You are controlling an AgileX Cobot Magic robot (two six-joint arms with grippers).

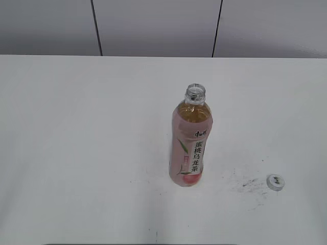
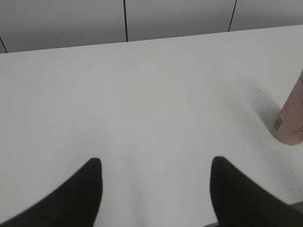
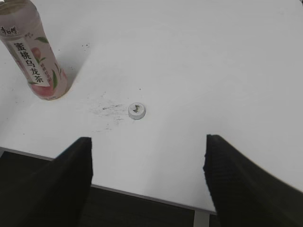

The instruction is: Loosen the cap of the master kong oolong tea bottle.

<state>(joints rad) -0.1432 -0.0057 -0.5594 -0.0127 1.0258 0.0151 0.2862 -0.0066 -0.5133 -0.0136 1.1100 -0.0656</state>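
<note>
The master kong oolong tea bottle [image 1: 190, 140] stands upright near the middle of the white table with its neck open and no cap on it. It also shows at the top left of the right wrist view [image 3: 35, 52], and its base shows at the right edge of the left wrist view [image 2: 291, 116]. The small white cap [image 1: 275, 182] lies flat on the table to the bottle's right, also seen in the right wrist view [image 3: 137, 111]. My left gripper [image 2: 156, 163] is open and empty, left of the bottle. My right gripper [image 3: 147, 142] is open and empty, short of the cap, over the table's front edge.
Dark scuff marks [image 1: 248, 182] lie on the table between bottle and cap. The table's front edge [image 3: 142, 195] runs under my right gripper. A grey panelled wall [image 1: 153, 25] stands behind the table.
</note>
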